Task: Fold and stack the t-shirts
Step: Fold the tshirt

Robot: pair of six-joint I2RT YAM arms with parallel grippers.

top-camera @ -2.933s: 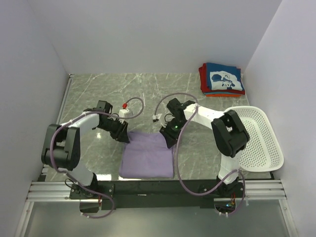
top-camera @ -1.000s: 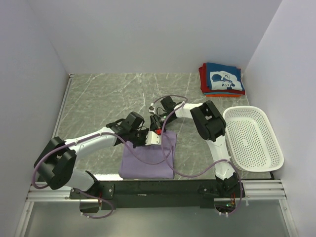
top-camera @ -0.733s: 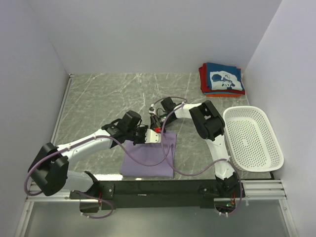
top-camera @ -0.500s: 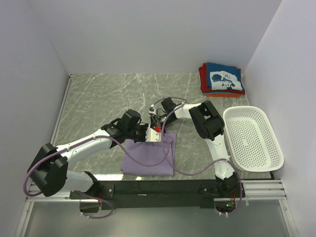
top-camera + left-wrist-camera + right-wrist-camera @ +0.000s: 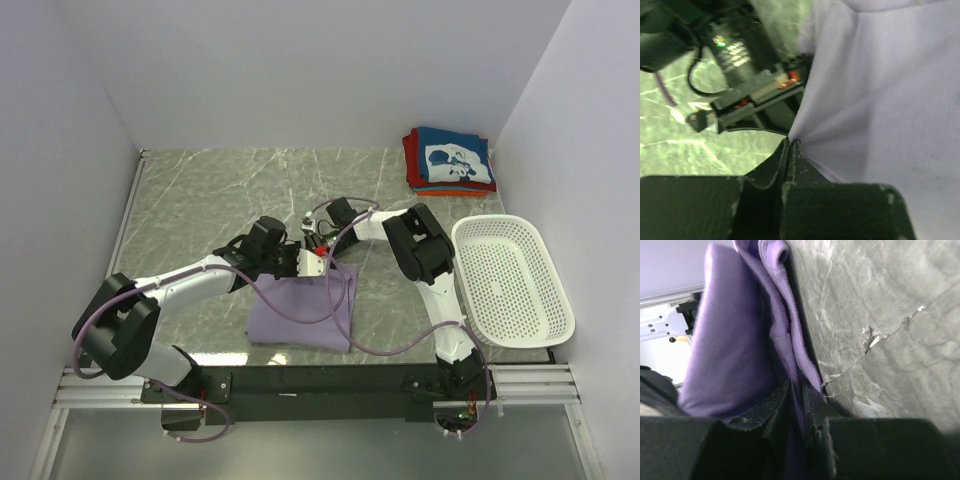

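The table (image 5: 200, 190) is grey stone. The left gripper (image 5: 790, 143) and right gripper (image 5: 796, 386) both pinch the purple t-shirt (image 5: 300, 315) mid-fold; next, maybe lay it flat

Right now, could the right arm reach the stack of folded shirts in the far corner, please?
Probably not yet: its claw is shut on the purple shirt, though bare table lies between it and the stack.

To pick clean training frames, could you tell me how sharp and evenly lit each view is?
Top view: sharp, evenly lit, faint shadows. Left wrist: left claw dark and soft, shirt pale, nearly washed out. Right wrist: right claw blurred, table sharp.
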